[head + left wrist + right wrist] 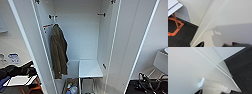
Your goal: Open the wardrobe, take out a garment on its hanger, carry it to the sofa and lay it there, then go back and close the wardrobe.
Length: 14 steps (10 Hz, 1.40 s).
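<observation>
- The wardrobe [82, 37] stands open, both doors swung wide; closing it remains.
- Inside hangs an olive coat [58, 51]; no white T-shirt there.
- Both grippers are open.

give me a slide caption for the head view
Open white wardrobe with an olive-brown coat hanging inside left, above a low shelf.
</observation>
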Motion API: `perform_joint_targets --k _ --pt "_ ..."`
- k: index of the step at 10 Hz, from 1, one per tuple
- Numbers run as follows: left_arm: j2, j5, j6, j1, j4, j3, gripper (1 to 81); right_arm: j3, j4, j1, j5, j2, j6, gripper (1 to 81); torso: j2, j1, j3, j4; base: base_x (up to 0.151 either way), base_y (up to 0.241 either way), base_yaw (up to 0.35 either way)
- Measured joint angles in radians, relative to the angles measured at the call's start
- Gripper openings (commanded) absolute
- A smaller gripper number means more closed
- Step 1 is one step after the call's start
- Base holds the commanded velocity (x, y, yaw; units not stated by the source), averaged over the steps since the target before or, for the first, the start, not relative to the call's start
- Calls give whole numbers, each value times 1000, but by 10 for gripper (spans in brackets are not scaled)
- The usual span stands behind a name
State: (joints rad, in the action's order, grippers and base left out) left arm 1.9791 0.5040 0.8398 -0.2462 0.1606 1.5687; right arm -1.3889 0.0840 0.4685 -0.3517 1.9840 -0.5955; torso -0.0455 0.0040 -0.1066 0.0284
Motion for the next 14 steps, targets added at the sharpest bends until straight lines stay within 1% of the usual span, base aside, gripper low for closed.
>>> perform_joint_targets --k 1,2,3,4,5,6,8,10,11,12,14 --pt "54 12 -3 -7 -3 -51 811 69 0 3 -6 4 2 811 0 0 0 0 0 0 0" --pt "114 -13 -4 -12 -34 -126 811 153 3 18 -4 35 6 811 0 0 0 0 0 0 0" --pt "166 -29 -5 -44 -51 -162 811 214 8 39 12 70 10 811 0 1 0 0 0 0 0" --pt "155 -21 -5 -89 -53 -151 811 229 9 68 20 72 11 811 1 1 0 0 0 0 0" --pt "120 -4 -5 -122 -51 -124 811 220 8 100 22 74 13 811 1 1 0 0 0 0 0" --pt "104 -5 -7 -146 -48 -113 811 203 7 127 27 90 16 811 1 1 0 0 0 0 0" --pt "133 -42 -27 -240 -41 -115 811 130 -2 181 39 165 26 811 1 1 0 0 0 0 0" --pt "141 -80 -36 -371 -4 -109 811 75 -18 200 58 313 31 811 1 1 0 0 0 0 0" --pt "151 -104 -46 -432 20 -101 811 42 -26 217 64 383 35 811 1 1 0 0 0 0 0" --pt "168 -145 -50 -498 49 -98 811 -12 -31 242 65 426 37 811 1 1 0 0 0 0 0" --pt "204 -217 -55 -661 101 -60 811 -141 -40 296 67 449 37 811 1 1 0 0 0 0 0"
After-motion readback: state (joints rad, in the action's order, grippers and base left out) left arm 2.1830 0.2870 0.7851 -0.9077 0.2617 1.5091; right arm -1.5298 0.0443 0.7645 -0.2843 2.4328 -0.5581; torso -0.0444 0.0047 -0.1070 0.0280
